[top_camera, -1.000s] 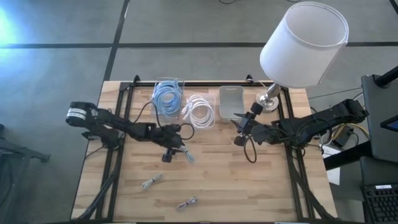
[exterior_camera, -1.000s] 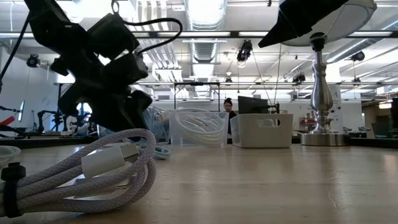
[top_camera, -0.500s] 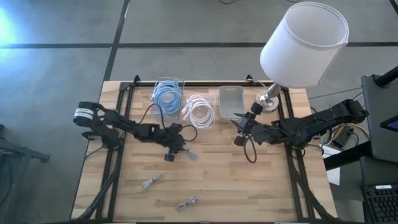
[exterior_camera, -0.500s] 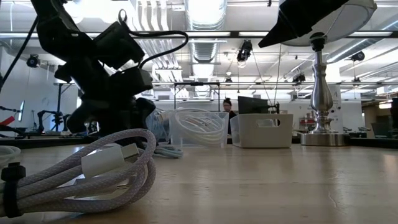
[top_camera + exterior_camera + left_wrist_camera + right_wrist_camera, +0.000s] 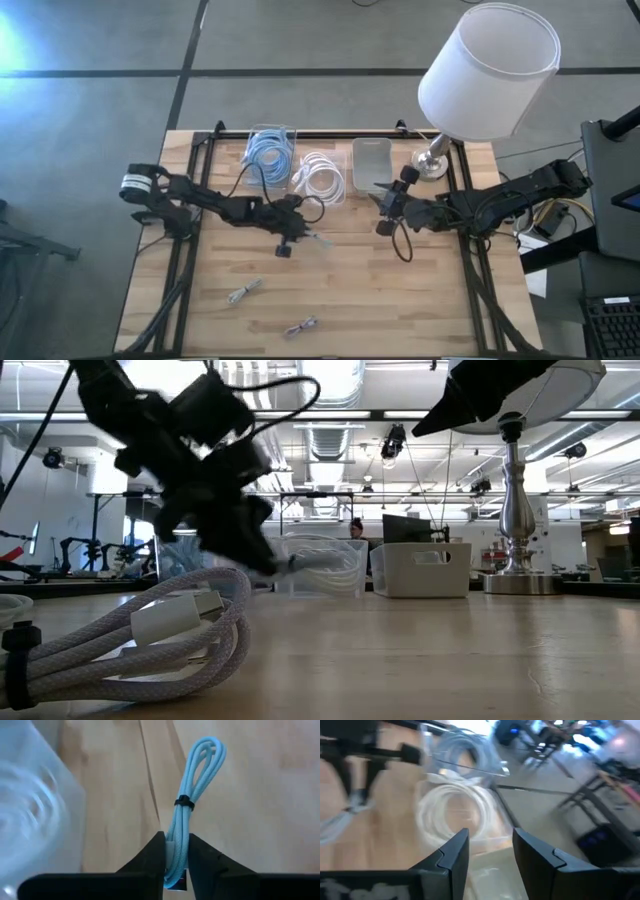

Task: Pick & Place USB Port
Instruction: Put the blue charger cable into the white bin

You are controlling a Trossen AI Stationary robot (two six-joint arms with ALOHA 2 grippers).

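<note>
A light blue cable bundle (image 5: pixel 186 800), bound by a black tie, sticks out of my left gripper (image 5: pixel 176 842) near the table's middle (image 5: pixel 315 240). In the low view the left gripper (image 5: pixel 270 560) hangs above the tabletop, shut on the bundle (image 5: pixel 310 560). My right gripper (image 5: pixel 490 860) is open and waits at the table's right (image 5: pixel 385 205), in front of an empty grey bin (image 5: pixel 372 165). Beside that bin stand a bin of white cable (image 5: pixel 322 178) and a bin of blue cable (image 5: pixel 270 155). My left gripper pinches the light blue bundle between its two fingers at its near end (image 5: pixel 176 851). The fingers come slanting down from the table's left and lie along the bundle. Its looped end (image 5: pixel 207 750) points away from them, and in the low view it is lifted clear of the table.
A lamp with a white shade (image 5: pixel 490 70) stands at the far right corner on its metal base (image 5: pixel 432 160). Two grey cable bundles (image 5: pixel 243 292) (image 5: pixel 300 326) lie near the table's near edge. A white braided cable (image 5: pixel 130 640) lies close to the low camera.
My left gripper has moved toward the table's right and upward, tipping as it rose. The light blue bundle, which lay on the table, has come up with it and now hangs clear of the wood. The right arm has kept still.
</note>
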